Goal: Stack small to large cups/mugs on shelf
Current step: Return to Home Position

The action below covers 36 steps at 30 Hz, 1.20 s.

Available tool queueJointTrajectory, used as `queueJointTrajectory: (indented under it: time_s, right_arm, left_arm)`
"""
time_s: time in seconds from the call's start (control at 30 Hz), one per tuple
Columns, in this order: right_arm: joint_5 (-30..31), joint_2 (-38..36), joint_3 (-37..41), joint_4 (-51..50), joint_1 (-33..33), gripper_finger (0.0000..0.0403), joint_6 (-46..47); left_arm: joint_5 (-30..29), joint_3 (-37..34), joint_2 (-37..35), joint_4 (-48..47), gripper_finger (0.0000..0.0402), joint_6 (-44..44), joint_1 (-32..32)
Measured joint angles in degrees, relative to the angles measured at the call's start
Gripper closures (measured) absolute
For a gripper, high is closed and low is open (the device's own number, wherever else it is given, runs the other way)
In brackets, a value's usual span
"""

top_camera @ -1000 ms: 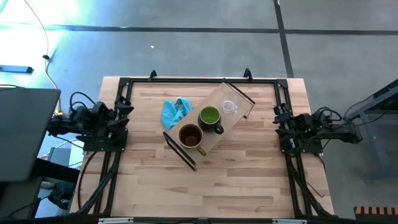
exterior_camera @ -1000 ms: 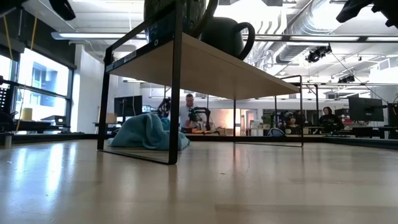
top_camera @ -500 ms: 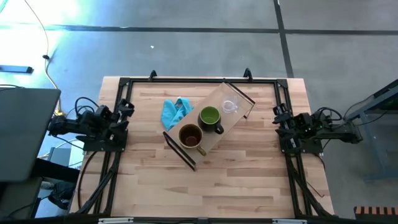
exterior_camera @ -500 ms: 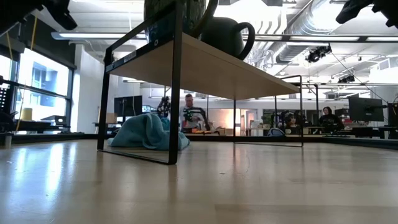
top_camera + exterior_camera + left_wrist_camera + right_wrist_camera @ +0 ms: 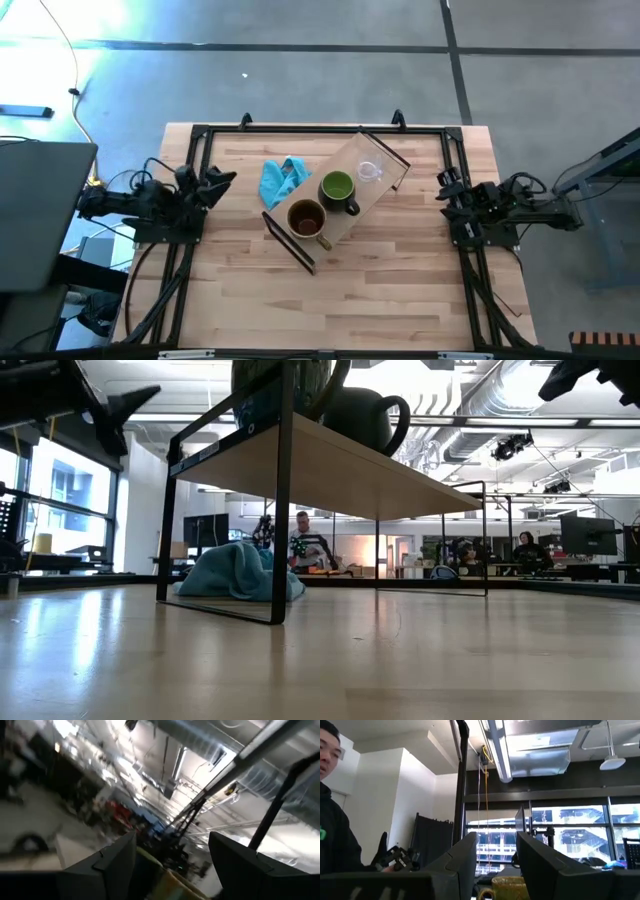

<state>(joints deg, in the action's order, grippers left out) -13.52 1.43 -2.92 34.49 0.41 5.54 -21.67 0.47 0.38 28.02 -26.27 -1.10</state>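
Wooden tabletop (image 5: 380, 290) with black rails, viewed from above: the shelf (image 5: 350, 155) lies diagonally at centre. It carries, in a row, the clear glass cup (image 5: 370, 172) at its far end, the green mug (image 5: 337, 187) midway and the brown mug (image 5: 306, 217) at its near end. A blue cloth (image 5: 280, 178) lies just beside the shelf. Left gripper (image 5: 218, 182) and right gripper (image 5: 444, 186) sit at opposite table edges, jaws apart and empty. Stacking has yet to be done; the step in hand is judged to be the reach toward the cups, which calls only for the left arm to move out while the right stays still.
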Motion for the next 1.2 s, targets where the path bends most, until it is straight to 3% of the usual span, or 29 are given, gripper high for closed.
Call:
queueJointTrajectory:
  time_s: [0.17, 0.27, 0.37, 0.5, 0.57, 0.63, 0.73, 0.8, 0.9, 1.1, 1.2]
  right_arm:
    - [0.0, 0.0, 0.0, -2.4, 0.0, 0.0272, 0.0]
    - [0.0, 0.0, 0.0, -2.6, 0.0, 0.0272, -0.1]
    - [0.0, 0.0, 0.0, -2.6, 0.0, 0.0272, -0.5]
    - [0.0, 0.0, 0.0, -2.8, 0.0, 0.0272, -0.5]
    - [-0.1, 0.0, 0.0, -2.8, 0.0, 0.0272, -0.5]
    - [-0.1, 0.0, 0.0, -2.8, 0.0, 0.0272, -0.2]
    - [-0.1, 0.0, 0.0, -2.8, 0.0, 0.0272, 0.8]
    - [-0.1, 0.0, 0.0, -2.9, 0.0, 0.0272, 0.9]
    - [-0.1, 0.0, 0.0, -2.8, 0.0, 0.0272, 0.6]
    - [0.0, 0.0, 0.0, -3.3, 0.0, 0.0272, 0.6]
    - [0.0, 0.0, 0.0, -4.6, 0.0, 0.0272, 0.6]
  left_arm:
    - [-0.3, 0.0, 0.0, -5.3, 0.0165, -16.8, 0.0]
    - [-0.7, 0.0, 0.0, -6.1, 0.0165, -20.4, 0.0]
    - [4.0, 0.0, 0.0, -4.1, 0.0165, -13.5, 0.0]
    - [17.1, 0.0, 0.0, -4.7, 0.0165, 3.8, 0.0]
    - [20.5, 0.1, 0.0, -8.2, 0.0165, 9.2, -0.1]
    - [17.7, 0.1, 0.0, -13.8, 0.0165, 8.7, 0.0]
    - [8.8, 0.1, 0.0, -24.4, 0.0165, 0.8, 0.0]
    - [5.7, 0.2, 1.5, -24.3, 0.0165, -4.1, 0.1]
    - [6.9, 0.2, 2.8, -24.8, 0.0165, -4.0, 0.0]
    - [16.0, 0.1, 2.8, -23.0, 0.0165, 9.8, 0.0]
    - [14.8, 0.1, 2.8, -24.7, 0.0165, 11.8, 0.0]
